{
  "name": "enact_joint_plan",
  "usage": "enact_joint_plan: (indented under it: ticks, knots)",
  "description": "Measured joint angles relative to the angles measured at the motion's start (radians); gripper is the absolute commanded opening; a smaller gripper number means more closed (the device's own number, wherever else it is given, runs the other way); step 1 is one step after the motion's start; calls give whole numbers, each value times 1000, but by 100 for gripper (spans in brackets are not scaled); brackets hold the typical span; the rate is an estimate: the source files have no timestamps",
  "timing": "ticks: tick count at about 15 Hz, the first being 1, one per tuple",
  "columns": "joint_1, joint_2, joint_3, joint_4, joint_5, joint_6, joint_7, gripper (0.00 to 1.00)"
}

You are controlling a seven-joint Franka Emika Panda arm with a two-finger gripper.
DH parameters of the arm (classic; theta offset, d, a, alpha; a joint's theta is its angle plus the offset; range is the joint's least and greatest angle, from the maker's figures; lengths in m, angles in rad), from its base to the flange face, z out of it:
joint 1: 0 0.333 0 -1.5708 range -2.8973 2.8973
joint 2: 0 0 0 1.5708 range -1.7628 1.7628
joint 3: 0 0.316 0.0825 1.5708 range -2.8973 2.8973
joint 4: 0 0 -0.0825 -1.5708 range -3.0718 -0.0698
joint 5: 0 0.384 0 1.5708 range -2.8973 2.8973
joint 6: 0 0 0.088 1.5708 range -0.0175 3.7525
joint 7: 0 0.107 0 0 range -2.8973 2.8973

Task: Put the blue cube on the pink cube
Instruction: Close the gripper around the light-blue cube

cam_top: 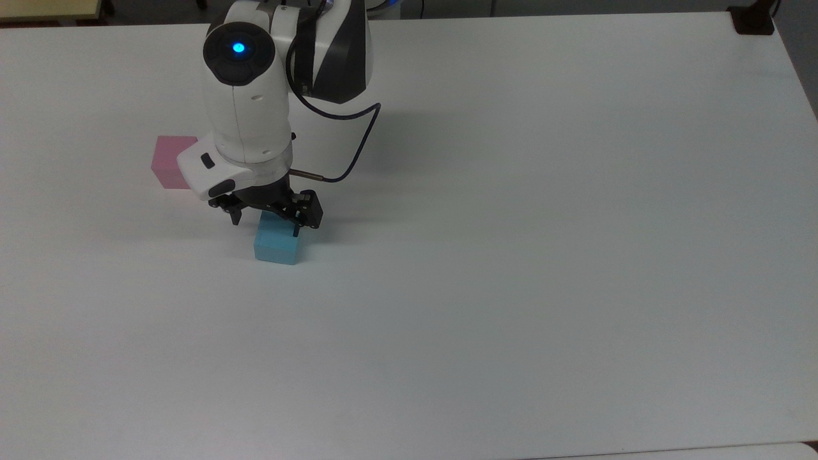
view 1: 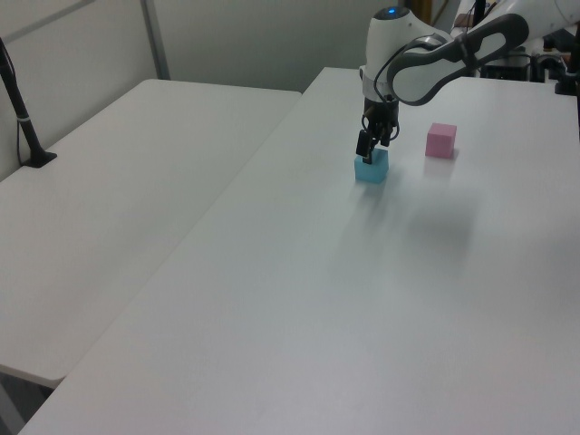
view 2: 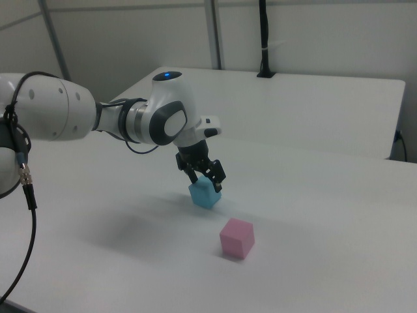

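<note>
In the top view, the claw [cam_top: 265, 218] is seen spread open just above the blue cube [cam_top: 277, 243], one finger [cam_top: 234, 215] hanging clear of the cube on the top view's left and the other at its far right corner; nothing is gripped. The cube rests on the white table [cam_top: 511, 255], directly below the claw. The pink cube [cam_top: 170, 161] sits apart, up and to the top view's left of the claw, half hidden by the wrist.

In the left view, the claw [view 1: 370, 148] is placed over the blue cube [view 1: 372, 167], and the pink cube [view 1: 441, 140] stands to the left view's right of it.

In the right view, the claw [view 2: 204, 175] is poised over the blue cube [view 2: 205, 193], with the pink cube [view 2: 236, 238] nearer the camera.

The step in hand is judged to be the grasp. A descent around the cube is called for next, then a closing of the fingers.
</note>
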Motion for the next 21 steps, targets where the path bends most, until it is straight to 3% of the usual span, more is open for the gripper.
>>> enact_joint_plan:
  ticks: [13,15,16,19,21]
  knots:
    - [-11,-2,14,10,1,0,16,100]
    - [-10,3,23,7,1,0,23,73]
    - [-9,5,24,6,1,0,24,64]
    - [-9,7,24,5,1,0,24,53]
    - [-9,4,24,6,1,0,24,53]
